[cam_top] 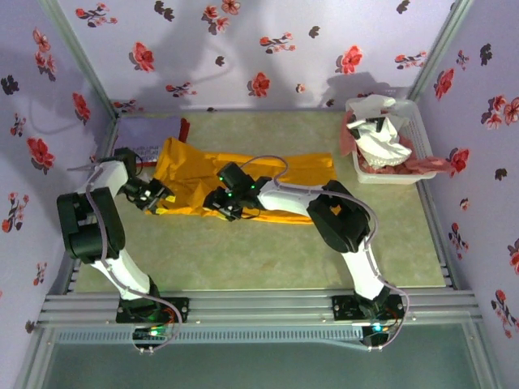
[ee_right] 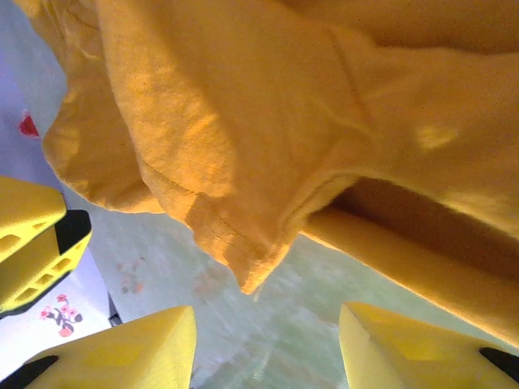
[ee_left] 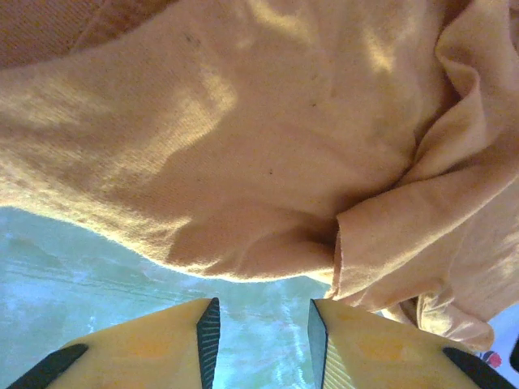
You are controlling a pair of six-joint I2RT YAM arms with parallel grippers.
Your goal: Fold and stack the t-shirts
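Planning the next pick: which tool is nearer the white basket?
Right. The right tool is mid-table at the orange shirt, left of the basket; the left tool is farther left.

The mustard-orange t-shirt [cam_top: 190, 166] spread out

It lies rumpled across the table [cam_top: 243, 263], left to right. The left gripper [cam_top: 156, 197] is at its left end, the right gripper [cam_top: 220, 204] at its near edge — both low. Rear right, a basket [cam_top: 379, 178] holds a white shirt [cam_top: 383, 139] and a pink shirt [cam_top: 430, 164]; a lavender shirt [cam_top: 150, 132] lies rear left.

Mustard-orange t-shirt [cam_top: 190, 166] rumpled centrally (edges folded), lavender t-shirt [cam_top: 150, 134] far left, white t-shirt [cam_top: 381, 142] and pink t-shirt [cam_top: 426, 164] heaped far right.
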